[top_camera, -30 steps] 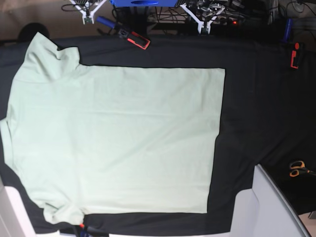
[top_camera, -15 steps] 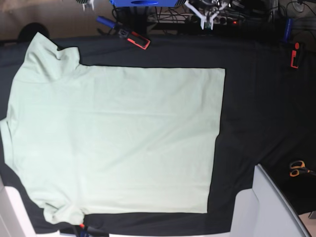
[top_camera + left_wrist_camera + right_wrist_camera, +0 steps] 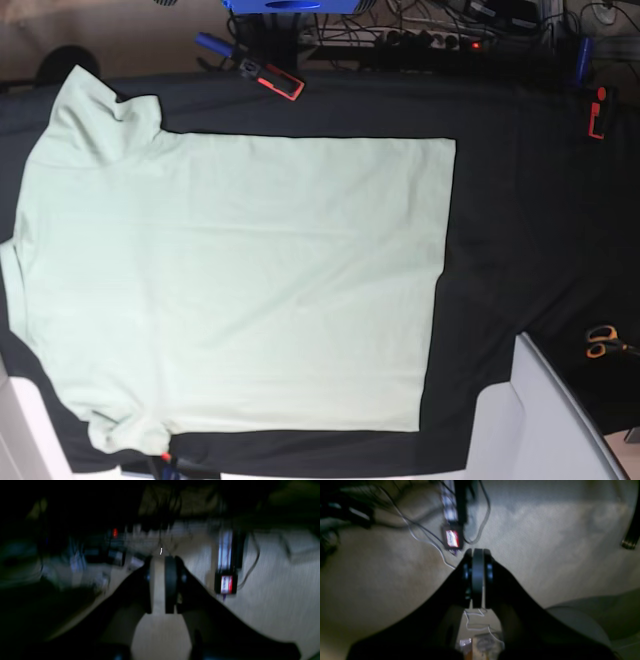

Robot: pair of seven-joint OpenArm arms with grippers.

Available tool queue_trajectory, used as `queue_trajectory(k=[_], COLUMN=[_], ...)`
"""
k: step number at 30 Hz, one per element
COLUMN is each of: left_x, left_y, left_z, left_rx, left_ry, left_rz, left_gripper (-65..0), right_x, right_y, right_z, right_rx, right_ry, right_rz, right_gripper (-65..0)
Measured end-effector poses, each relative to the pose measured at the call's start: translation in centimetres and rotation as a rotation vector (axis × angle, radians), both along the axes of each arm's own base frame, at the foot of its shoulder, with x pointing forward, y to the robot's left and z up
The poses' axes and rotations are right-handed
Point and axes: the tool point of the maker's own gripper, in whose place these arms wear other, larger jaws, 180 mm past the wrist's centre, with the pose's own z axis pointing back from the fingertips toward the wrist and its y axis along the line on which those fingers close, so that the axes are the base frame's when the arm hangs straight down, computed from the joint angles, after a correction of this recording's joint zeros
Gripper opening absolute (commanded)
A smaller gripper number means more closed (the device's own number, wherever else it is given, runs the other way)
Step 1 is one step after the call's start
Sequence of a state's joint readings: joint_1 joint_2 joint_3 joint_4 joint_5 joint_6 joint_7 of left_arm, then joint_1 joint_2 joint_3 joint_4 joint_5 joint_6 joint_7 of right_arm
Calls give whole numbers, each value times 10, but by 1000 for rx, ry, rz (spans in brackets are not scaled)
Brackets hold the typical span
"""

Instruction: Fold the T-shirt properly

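Left gripper (image 3: pixel 160 585) narrowly parted, right gripper (image 3: pixel 478 577) closed, both empty; T-shirt (image 3: pixel 240 290) flat, light, limp: pinch hem corners.

I see my left gripper (image 3: pixel 160 585) as two black, flaring fingers (image 3: pixel 170 585) with flat dark pads; my right gripper (image 3: pixel 478 577) looks identical, small bluish screws beside its pads.

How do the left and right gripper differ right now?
The left gripper shows a narrow gap between its jaws; the right gripper has its jaws pressed together. The left wrist view is dark and blurred, the right wrist view brighter and clearer. Both are empty, over floor, away from the T-shirt.
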State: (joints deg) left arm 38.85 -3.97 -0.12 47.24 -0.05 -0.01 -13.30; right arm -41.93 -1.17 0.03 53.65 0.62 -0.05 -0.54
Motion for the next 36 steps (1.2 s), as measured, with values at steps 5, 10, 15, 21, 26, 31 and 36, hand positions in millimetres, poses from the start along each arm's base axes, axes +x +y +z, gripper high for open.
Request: queue_trajectory(k=[5, 10, 15, 21, 26, 31, 36], left_x=[44, 87, 119, 158, 200, 211, 251], left_y=[10, 1, -15, 28, 69, 89, 90], left_z=[57, 121, 171, 210, 220, 224, 244], left_rx=[29, 30, 16, 67, 85, 126, 129], left_ry=[-195, -377, -508, -582, -586, -572, -628], left_rz=[-77, -150, -183, -11, 112, 133, -43], left_gripper=[-650, -650, -650, -645, -490, -430, -432], right_x=[60, 65, 133, 169, 207, 240, 257], right_y=[-3, -7, -33, -81, -97, -99, -125], right_z=[48, 101, 158, 181, 187, 208, 219], right_rx=[-8, -23, -91, -208, -90, 149, 229], right_ry=[-230, -273, -486, -543, -614, -736, -800], right_rz=[8, 9, -10, -66, -264, -371, -506], right_gripper=[-647, -647, -643, -591, -274, -155, -155])
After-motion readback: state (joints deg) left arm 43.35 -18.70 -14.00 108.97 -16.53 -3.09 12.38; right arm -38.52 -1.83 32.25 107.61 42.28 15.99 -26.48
